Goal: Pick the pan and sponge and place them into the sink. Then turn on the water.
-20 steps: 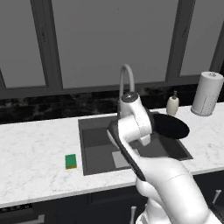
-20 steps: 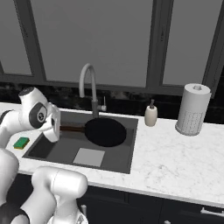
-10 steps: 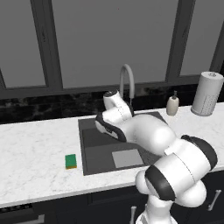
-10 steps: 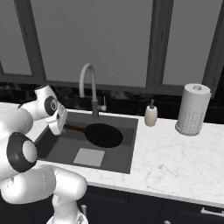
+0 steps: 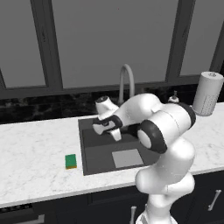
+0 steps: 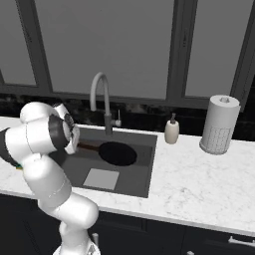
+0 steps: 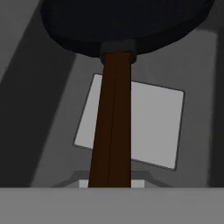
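Observation:
The black pan (image 6: 118, 153) is low inside the dark grey sink (image 6: 144, 172), over the back of the basin. Its brown handle (image 6: 87, 146) points left toward my hand. My gripper (image 5: 114, 132) is shut on the end of that handle (image 7: 111, 131), over the sink's left half. In the hand view the pan (image 7: 127, 22) lies ahead of me, with the sink's light grey patch (image 7: 153, 127) under the handle. I cannot tell whether the pan touches the floor. The green and yellow sponge (image 5: 71, 161) lies on the counter left of the sink (image 5: 87, 166). The gooseneck faucet (image 6: 102, 99) stands behind the basin.
A small soap bottle (image 6: 172, 132) and a tall paper towel roll (image 6: 219, 124) stand on the white marble counter (image 6: 199, 189) right of the sink. My own arm (image 5: 162, 131) arches over the right half of the basin. Dark windows rise behind the counter.
The pan has sunk a little lower into the sink, still gripped by its handle. My arm has folded round over the basin. The sponge has not moved.

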Robot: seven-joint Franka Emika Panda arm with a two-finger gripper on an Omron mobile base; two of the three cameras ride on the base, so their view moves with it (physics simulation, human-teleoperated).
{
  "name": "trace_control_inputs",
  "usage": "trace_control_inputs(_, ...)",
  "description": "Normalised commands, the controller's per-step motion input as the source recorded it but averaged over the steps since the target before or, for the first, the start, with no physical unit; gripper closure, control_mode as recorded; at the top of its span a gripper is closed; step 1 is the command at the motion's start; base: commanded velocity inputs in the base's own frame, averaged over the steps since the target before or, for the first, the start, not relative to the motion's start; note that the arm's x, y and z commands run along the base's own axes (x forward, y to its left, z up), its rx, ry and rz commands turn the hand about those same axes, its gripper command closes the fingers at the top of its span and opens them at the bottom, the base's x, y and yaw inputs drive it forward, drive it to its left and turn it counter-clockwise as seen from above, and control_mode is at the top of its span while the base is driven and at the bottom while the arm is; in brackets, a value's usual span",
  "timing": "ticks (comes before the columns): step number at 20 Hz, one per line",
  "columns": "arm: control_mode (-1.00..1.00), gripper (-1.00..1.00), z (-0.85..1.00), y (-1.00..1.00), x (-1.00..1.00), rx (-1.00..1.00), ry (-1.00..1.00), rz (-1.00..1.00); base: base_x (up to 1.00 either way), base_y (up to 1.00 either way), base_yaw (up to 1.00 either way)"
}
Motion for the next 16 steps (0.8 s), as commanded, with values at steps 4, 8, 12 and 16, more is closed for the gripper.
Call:
trace_control_inputs(4,-1.00,1.00,-0.78,0.01,0.36,0.00,0.00,0.06,0.00,0.00,0.00)
trace_control_inputs(8,-1.00,1.00,-0.76,0.00,0.09,0.00,0.00,0.05,0.00,0.00,0.00)
trace_control_inputs(12,-1.00,1.00,-0.72,0.04,0.00,0.00,-0.01,0.01,0.00,0.00,0.00)
trace_control_inputs(16,-1.00,1.00,-0.70,0.07,0.12,0.00,0.00,0.02,0.00,0.00,0.00)
